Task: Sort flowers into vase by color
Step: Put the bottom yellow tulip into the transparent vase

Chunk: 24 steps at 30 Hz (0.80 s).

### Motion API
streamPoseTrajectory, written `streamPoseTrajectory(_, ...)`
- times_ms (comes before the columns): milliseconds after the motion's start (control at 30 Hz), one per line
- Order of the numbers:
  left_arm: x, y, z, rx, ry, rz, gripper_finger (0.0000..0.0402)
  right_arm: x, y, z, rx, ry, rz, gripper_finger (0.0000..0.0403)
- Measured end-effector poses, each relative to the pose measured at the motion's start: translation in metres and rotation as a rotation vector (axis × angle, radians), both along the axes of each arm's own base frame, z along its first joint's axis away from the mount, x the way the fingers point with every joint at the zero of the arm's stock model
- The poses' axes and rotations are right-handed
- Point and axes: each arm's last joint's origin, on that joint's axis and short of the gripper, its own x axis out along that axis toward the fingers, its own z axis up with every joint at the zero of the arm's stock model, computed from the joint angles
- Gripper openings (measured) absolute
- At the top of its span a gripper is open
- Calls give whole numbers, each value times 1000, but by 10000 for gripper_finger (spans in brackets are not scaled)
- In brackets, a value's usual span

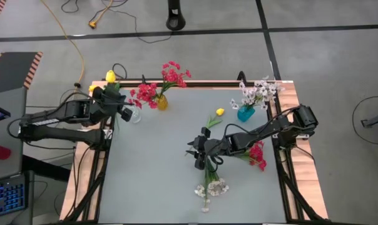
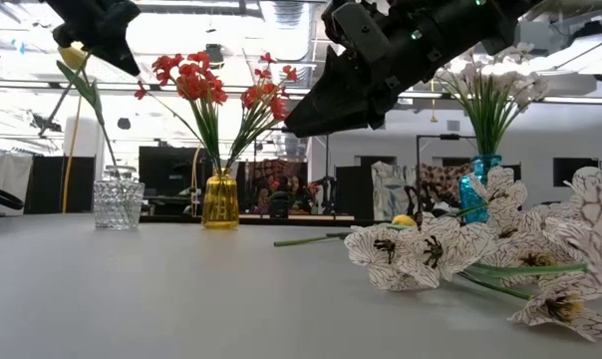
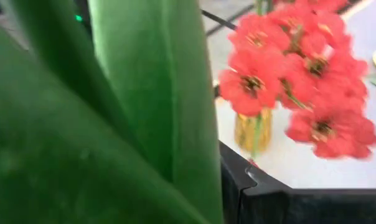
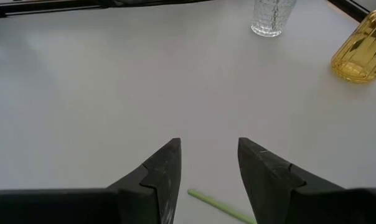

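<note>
A yellow flower (image 1: 110, 76) stands with its stem in the clear glass vase (image 2: 118, 202) at the far left. My left gripper (image 1: 119, 106) is shut and hovers close beside the flower's top (image 2: 74, 57); green leaves (image 3: 132, 93) fill the left half of its wrist view and hide the left finger. Red flowers (image 1: 170, 76) stand in a yellow vase (image 1: 161, 102), white ones (image 1: 258, 92) in a teal vase (image 1: 246, 113). My right gripper (image 4: 210, 149) hangs part open above the stem (image 4: 219, 205) of another yellow flower lying on the table. A white flower and a red one (image 1: 258, 155) also lie there. My left gripper is right against the leaves of the yellow flower in the clear vase. The leaves cover the left finger in the wrist view, and I cannot tell whether it touches the flower.
The three vases stand along the table's far edge. The table's near left part (image 1: 151, 181) holds nothing. A black frame (image 1: 283, 187) runs around the table. Beyond it, cables and a stand (image 1: 175, 15) are on the floor.
</note>
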Motion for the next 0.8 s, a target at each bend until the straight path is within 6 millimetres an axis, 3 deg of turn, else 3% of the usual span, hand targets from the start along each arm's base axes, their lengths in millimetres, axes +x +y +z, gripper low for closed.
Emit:
streamPoseTrajectory(367,9,6,12,192,-100,179,0,0,0,0,0,0,0,184)
streamPoseTrajectory(800,27,16,-25,329,-116,318,0,0,0,0,0,-1,0,184)
